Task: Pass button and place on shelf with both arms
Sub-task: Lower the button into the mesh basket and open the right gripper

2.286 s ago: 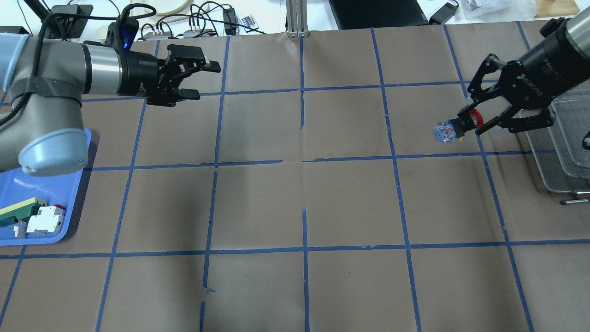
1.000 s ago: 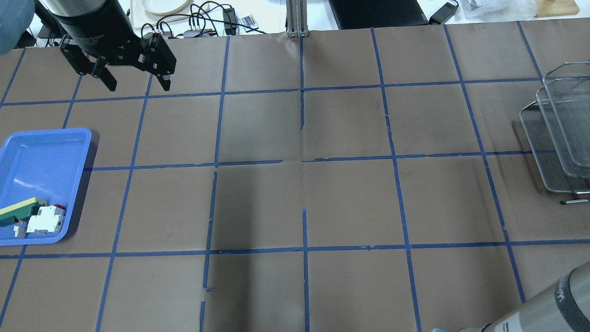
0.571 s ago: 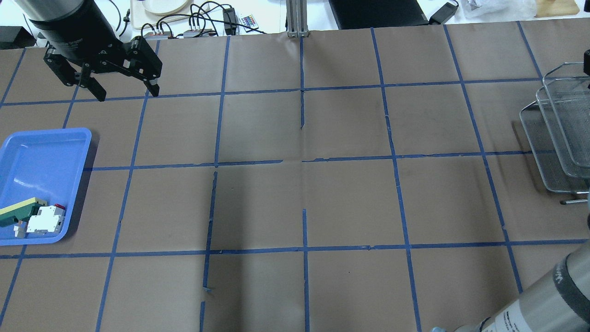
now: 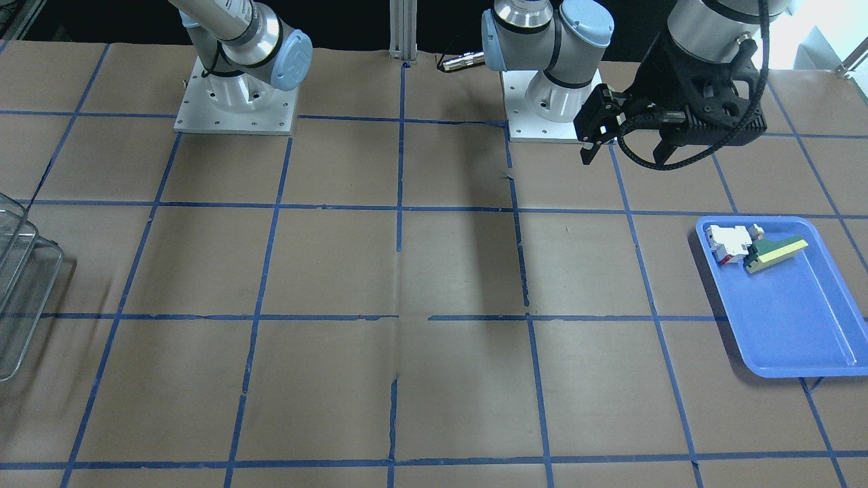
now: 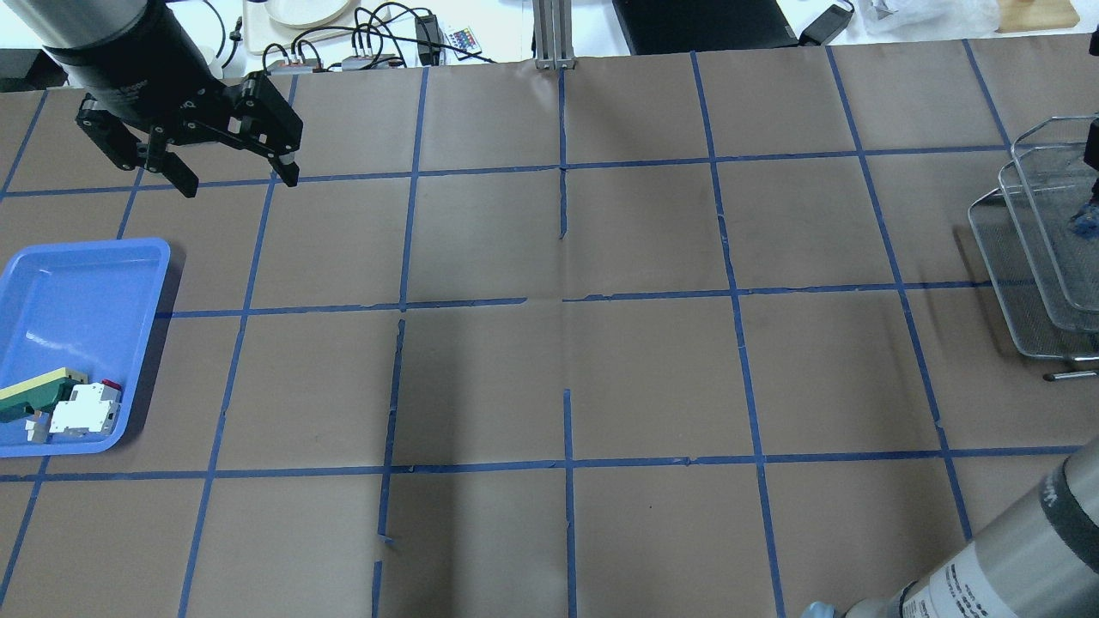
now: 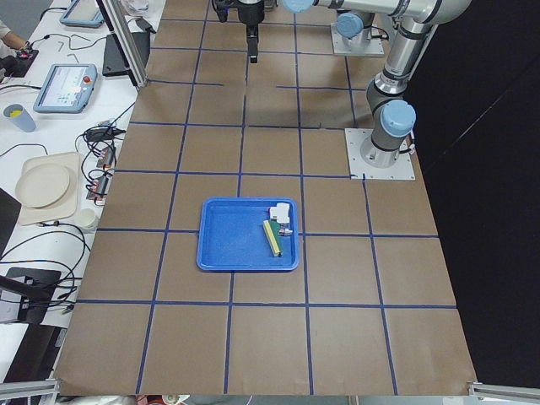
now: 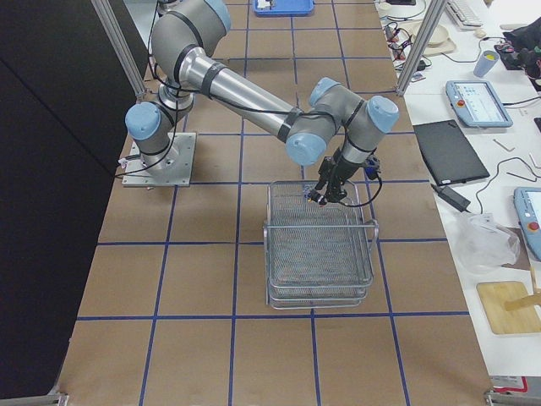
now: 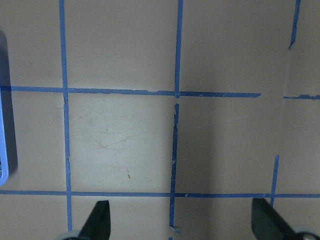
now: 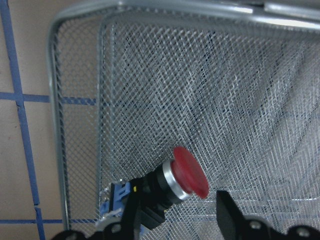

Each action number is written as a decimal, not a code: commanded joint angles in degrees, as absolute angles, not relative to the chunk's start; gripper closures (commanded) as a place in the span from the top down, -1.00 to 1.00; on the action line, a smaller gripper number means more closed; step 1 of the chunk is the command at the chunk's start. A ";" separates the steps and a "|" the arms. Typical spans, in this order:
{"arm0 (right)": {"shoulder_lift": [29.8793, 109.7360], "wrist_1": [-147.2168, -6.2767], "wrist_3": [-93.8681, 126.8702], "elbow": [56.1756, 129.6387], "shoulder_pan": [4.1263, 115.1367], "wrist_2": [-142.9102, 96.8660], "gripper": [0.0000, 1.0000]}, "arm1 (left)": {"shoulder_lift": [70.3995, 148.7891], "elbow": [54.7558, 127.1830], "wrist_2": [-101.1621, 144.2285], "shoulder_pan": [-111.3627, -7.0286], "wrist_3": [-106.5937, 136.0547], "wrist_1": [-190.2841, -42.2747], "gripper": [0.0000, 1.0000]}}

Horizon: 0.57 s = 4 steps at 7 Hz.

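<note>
My right gripper (image 9: 179, 202) is opening to let go of the button (image 9: 172, 181), which has a red cap, a black barrel and a blue rear block. It is releasing the button into the wire shelf (image 9: 225, 100). In the exterior right view the gripper (image 7: 325, 193) hangs over the far end of the shelf's top tier (image 7: 321, 245). In the overhead view only the button's blue end (image 5: 1083, 220) shows, at the right edge over the shelf (image 5: 1030, 283). My left gripper (image 5: 236, 180) is open and empty at the back left, pointing down at the table (image 8: 182, 220).
A blue tray (image 5: 77, 283) at the left edge holds a white-and-red boxy part (image 5: 84, 410) and a green-and-yellow block (image 5: 34, 390). Cables and a monitor stand lie beyond the table's back edge. The right arm's forearm (image 5: 1013, 558) crosses the front right corner.
My right gripper has carried the button from the right-middle of the table out over the shelf. My left gripper has swung from pointing sideways to pointing down and drifted slightly left.
</note>
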<state>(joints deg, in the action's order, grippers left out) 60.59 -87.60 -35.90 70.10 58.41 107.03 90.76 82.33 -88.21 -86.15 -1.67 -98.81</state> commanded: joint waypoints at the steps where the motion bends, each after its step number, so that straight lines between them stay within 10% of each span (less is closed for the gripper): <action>1: 61.86 -86.58 -36.12 69.70 57.48 106.61 0.99 | 90.52 82.97 -88.24 -86.57 -1.58 -98.35 1.00; 4: 75.10 -85.08 -34.64 70.13 60.02 96.39 0.99 | 90.71 83.14 -88.24 -86.57 -2.28 -94.48 1.00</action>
